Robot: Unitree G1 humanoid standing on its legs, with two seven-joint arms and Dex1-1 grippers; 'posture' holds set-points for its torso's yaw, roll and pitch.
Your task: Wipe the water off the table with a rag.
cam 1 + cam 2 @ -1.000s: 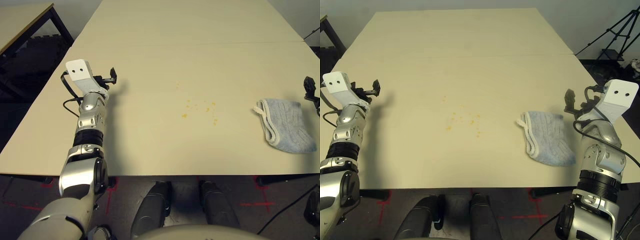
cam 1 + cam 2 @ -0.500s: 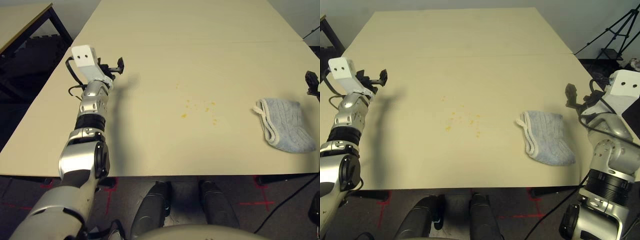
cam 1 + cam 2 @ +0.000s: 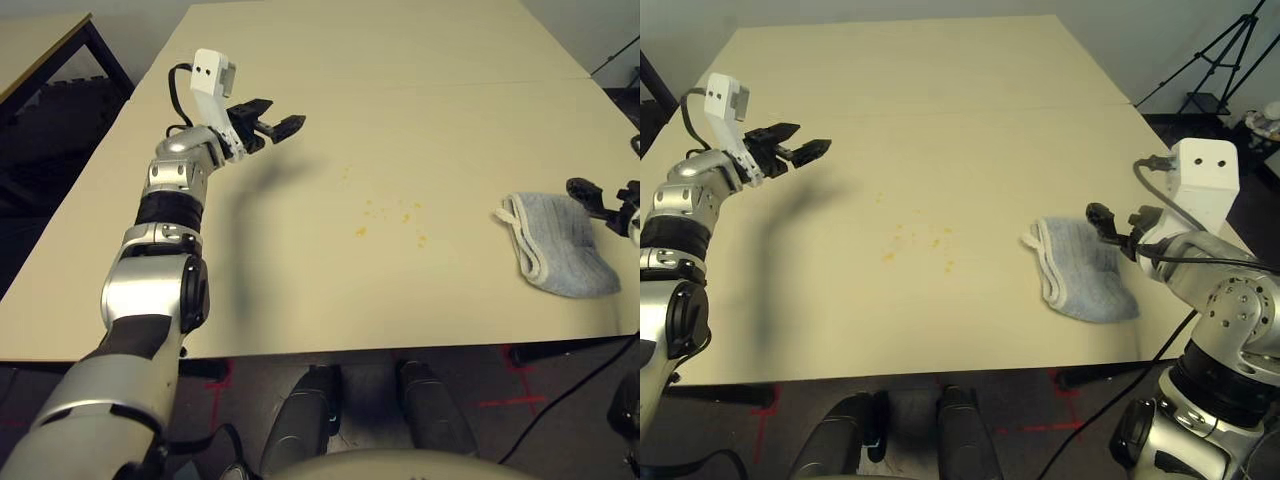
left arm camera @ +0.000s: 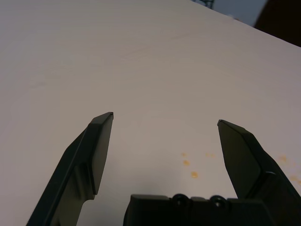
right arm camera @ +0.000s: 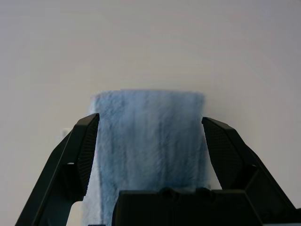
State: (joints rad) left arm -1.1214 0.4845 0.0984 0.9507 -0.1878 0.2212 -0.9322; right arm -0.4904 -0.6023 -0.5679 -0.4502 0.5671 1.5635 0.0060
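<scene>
- The table (image 3: 300,300) is the largest thing here, pale and flat; it bears both the cloth and the spill.
- The rag (image 3: 1085,275) lies folded near the table's near edge, on the robot's right; its pale hem faces the drops.
- The water (image 3: 405,218) is a loose scatter of small yellow-orange drops, between the two arms and well apart from the rag.
- The step in hand looks to be picking up the rag; the right gripper should come down square over it, go low enough to gather several folds, then close gently.
- The right gripper (image 5: 150,127) has its jaws wide open, one to each side of the rag, gripping nothing; whether they touch it I cannot tell.
- The left gripper (image 4: 164,122) is wide open too, and empty.
</scene>
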